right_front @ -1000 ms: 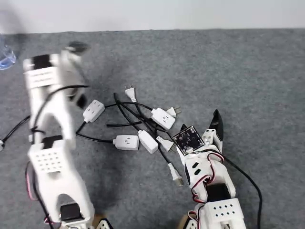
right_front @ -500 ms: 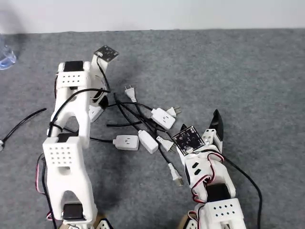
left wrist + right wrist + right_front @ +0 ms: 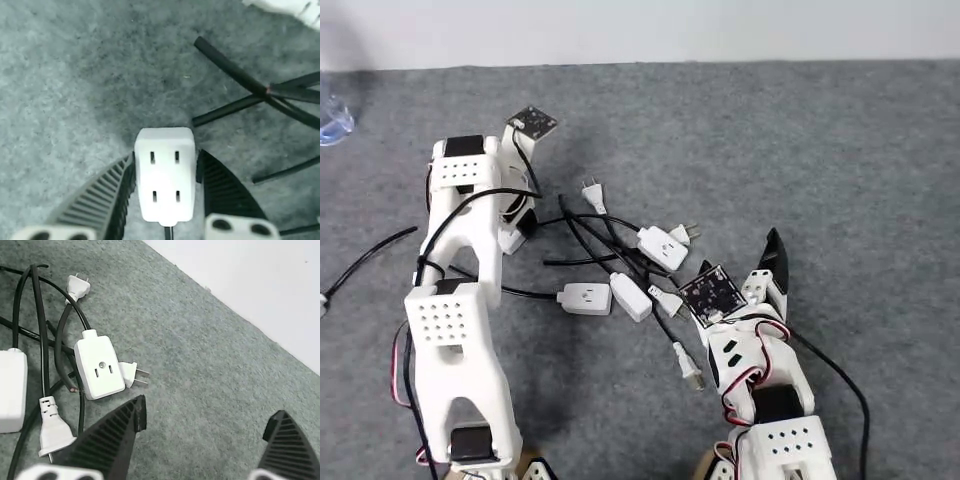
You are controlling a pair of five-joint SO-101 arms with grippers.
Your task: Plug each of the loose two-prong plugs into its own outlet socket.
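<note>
White two-socket outlet block [image 3: 164,180] lies on the grey felt worktop [image 3: 840,150] between the left gripper [image 3: 165,162] jaws, which stand at both its sides. A second ago that arm stood higher up. Right gripper [image 3: 207,412] has not moved, its jaws spread wide near the black cables [image 3: 42,340].
</note>
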